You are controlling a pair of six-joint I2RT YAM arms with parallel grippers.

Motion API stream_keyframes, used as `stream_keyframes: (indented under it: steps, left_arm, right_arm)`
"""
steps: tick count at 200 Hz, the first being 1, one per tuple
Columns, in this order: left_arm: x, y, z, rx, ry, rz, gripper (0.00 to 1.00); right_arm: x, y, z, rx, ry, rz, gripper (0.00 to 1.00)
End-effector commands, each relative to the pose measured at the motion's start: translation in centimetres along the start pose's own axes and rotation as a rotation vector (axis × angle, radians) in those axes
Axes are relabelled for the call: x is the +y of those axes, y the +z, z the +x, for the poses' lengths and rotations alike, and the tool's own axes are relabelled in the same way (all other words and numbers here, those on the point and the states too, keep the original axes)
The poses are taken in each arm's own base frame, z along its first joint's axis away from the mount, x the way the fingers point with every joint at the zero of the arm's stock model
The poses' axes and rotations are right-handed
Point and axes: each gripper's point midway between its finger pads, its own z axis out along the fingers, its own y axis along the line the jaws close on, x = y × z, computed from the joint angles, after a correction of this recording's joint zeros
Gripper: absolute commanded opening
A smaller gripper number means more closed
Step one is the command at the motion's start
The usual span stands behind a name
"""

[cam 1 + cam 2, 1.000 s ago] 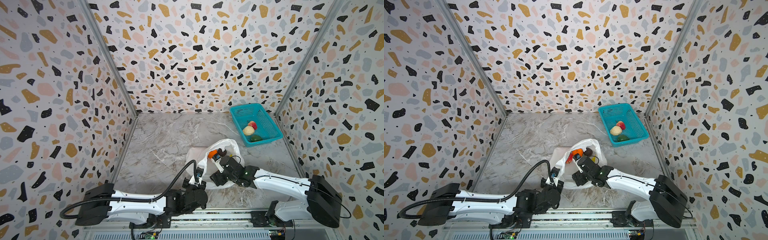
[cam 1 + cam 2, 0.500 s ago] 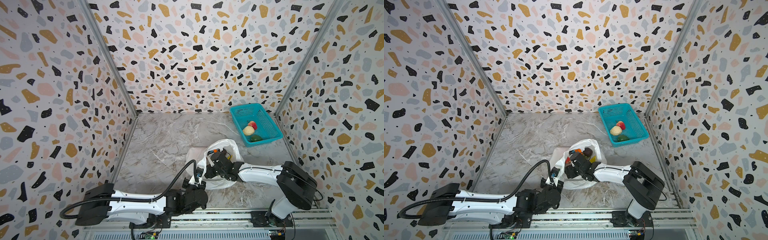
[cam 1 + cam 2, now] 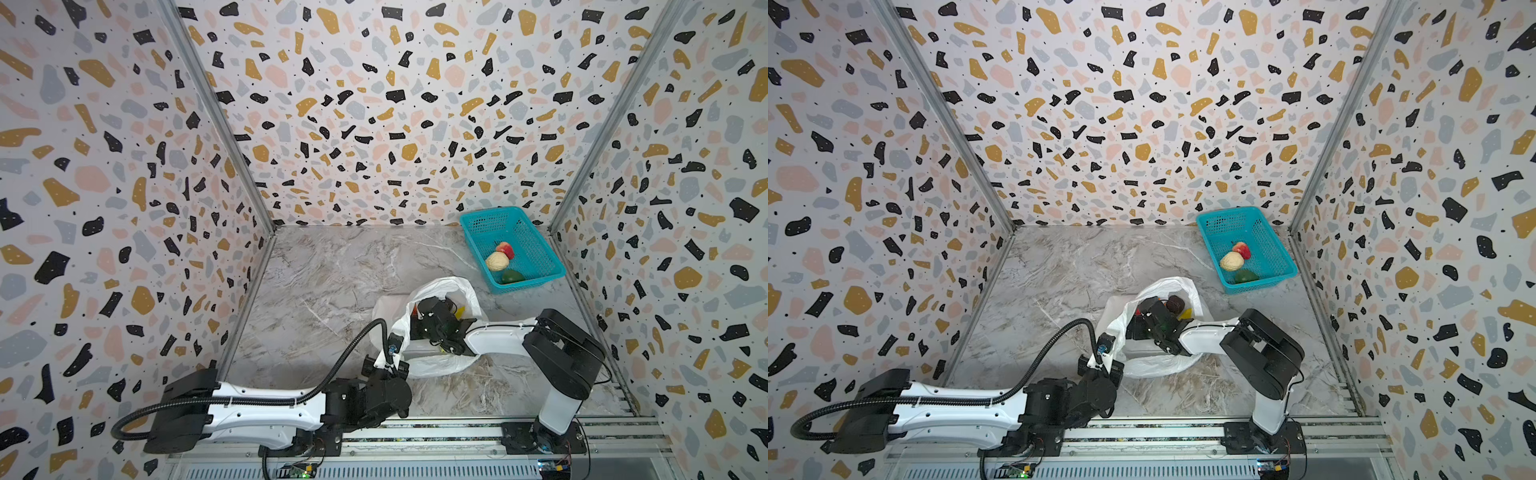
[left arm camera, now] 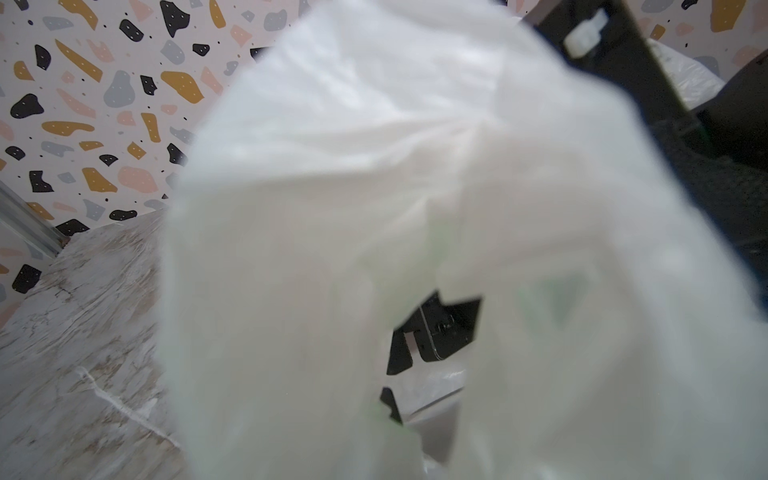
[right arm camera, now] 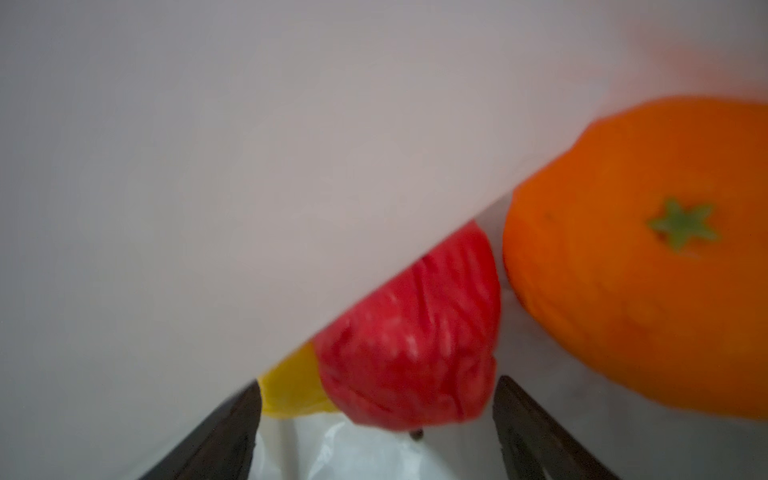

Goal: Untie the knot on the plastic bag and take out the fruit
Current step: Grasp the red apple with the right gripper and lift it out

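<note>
The white plastic bag (image 3: 432,361) lies at the front middle of the table with its mouth open; the knot is out of view. My left gripper (image 3: 390,359) is shut on the bag's near edge, and white plastic (image 4: 374,208) fills the left wrist view. My right gripper (image 3: 417,320) reaches into the mouth and stands open. In the right wrist view its fingers (image 5: 224,436) flank a red fruit (image 5: 415,345) without touching it. An orange (image 5: 644,257) and a yellow fruit (image 5: 291,386) lie beside the red one. In a top view a dark brown fruit (image 3: 1175,304) shows inside the bag.
A teal mesh basket (image 3: 534,245) stands at the back right, holding a pinkish-red fruit (image 3: 505,249), a beige one (image 3: 497,262) and a green one (image 3: 512,276). Speckled walls close in three sides. A metal rail (image 3: 415,432) runs along the front.
My right gripper has pushed further left into the bag's mouth, its arm folding back at the elbow. The left gripper has stayed put on the bag's edge.
</note>
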Motion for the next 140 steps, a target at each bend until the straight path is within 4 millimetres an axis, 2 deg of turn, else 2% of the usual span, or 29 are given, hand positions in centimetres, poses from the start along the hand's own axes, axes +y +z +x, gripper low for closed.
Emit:
stream_keyframes:
  steps: [1,63,90,128,140]
  left_arm:
    - [0.6,0.0,0.4,0.001,-0.012,-0.009,0.00]
    - [0.5,0.0,1.2,0.018,-0.004,0.010,0.00]
    - [0.7,0.0,1.4,0.020,0.006,0.008,0.00]
    - [1.0,-0.2,1.5,0.018,0.000,0.005,0.00]
    - [1.1,-0.2,1.5,0.016,-0.001,0.001,0.00]
  right_arm:
    - [1.4,0.3,-2.6,-0.080,0.028,-0.017,0.88]
    - [0.4,2.9,-3.1,-0.084,0.038,0.057,0.88]
    - [0.3,3.9,-2.8,-0.074,0.034,0.070,0.84]
    - [-0.4,3.7,-3.2,-0.100,0.031,0.098,0.68]
    - [-0.3,3.2,-3.4,-0.109,0.020,0.097,0.60]
